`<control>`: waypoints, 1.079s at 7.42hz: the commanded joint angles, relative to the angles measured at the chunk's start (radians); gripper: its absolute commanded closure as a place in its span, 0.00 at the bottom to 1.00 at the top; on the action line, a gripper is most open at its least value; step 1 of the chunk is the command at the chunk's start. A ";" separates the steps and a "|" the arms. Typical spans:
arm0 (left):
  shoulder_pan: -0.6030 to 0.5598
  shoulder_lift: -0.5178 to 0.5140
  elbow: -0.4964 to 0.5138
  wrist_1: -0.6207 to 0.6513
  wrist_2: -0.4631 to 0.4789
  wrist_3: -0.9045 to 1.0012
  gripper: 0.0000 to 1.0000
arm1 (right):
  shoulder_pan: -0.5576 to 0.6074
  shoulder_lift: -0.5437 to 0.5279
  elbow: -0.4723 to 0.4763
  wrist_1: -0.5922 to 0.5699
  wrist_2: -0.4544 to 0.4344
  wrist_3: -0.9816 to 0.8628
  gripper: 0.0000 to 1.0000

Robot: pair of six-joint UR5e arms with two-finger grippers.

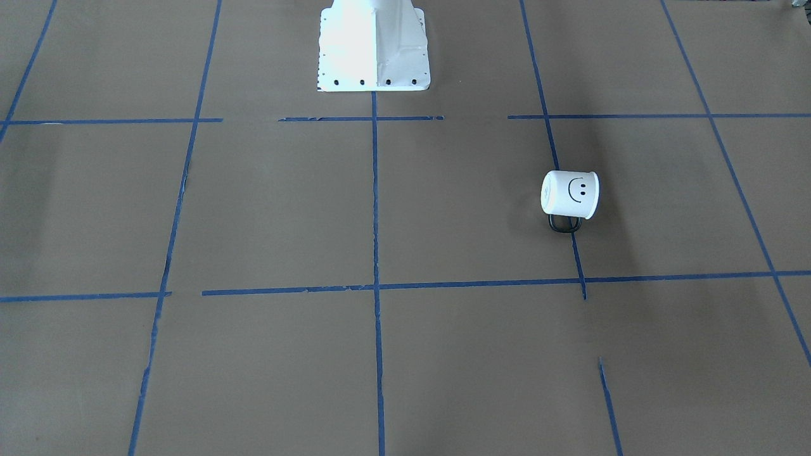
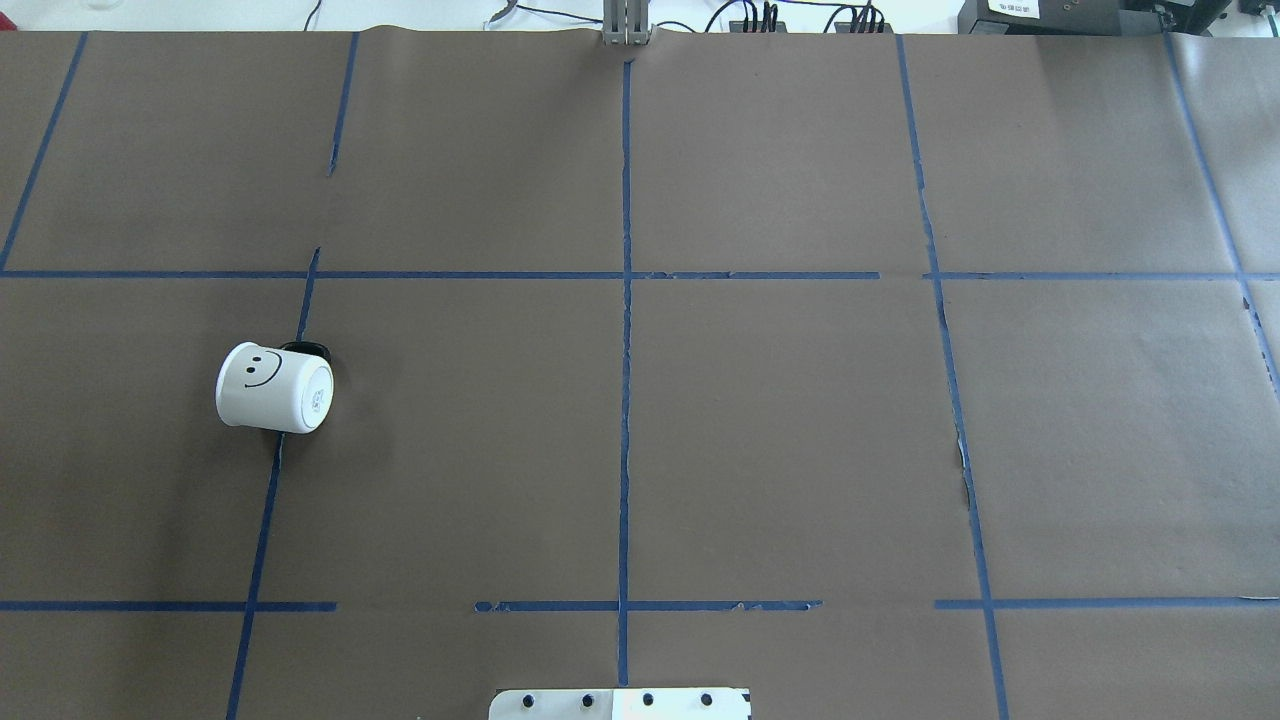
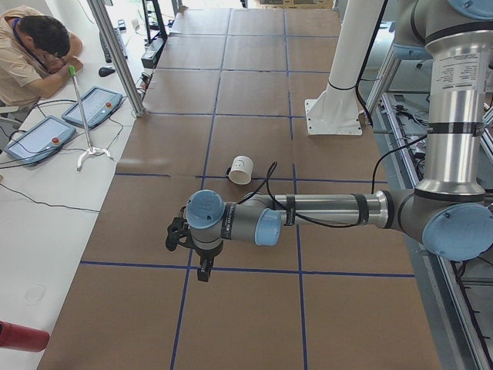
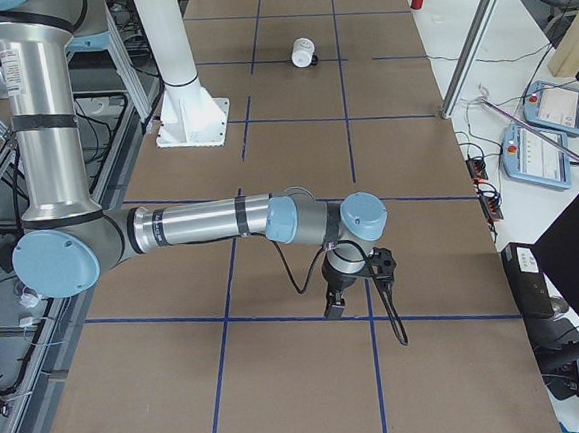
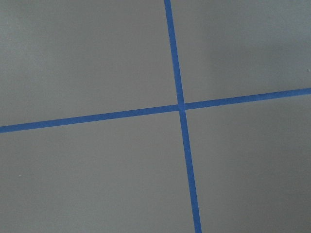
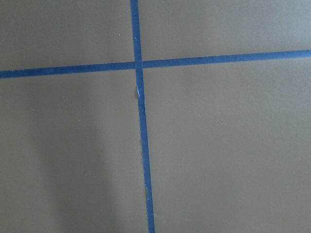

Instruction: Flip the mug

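**Mug's lying on its side and neither arm is on it**

Seen from the left end of the table, the left gripper (image 3: 204,274) is closest. It hangs nose-down over bare paper, off to the left of the robot base (image 2: 620,703). It's side view only, so I can't tell if the claw is released or clenched. Beyond it the mug (image 2: 272,388) lies forward-left of the base, bottom toward the centre and mouth facing outward. The right gripper (image 4: 334,308) is farthest, on the other side of the base, and I can't tell its state either.

I'd send the left arm in low, pinch the wall at the mouth end and tip the mug up slowly so it doesn't roll. The front cam shows the handle loop properly, while overhead barely catches it but does show the mug's bottom. Both wrist cams only see blue tape (image 5: 181,107) crossings.
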 commanded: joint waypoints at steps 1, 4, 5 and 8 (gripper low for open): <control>0.000 0.000 -0.002 0.001 0.004 -0.001 0.00 | 0.000 0.000 0.000 0.000 0.000 0.000 0.00; 0.032 -0.003 -0.012 -0.157 -0.010 0.007 0.00 | 0.000 0.000 0.000 0.000 0.000 0.000 0.00; 0.102 0.000 -0.004 -0.257 -0.040 -0.001 0.00 | 0.000 0.000 -0.002 0.000 0.000 0.000 0.00; 0.280 -0.001 -0.088 -0.352 -0.020 -0.401 0.01 | 0.000 0.000 0.000 0.000 0.000 0.000 0.00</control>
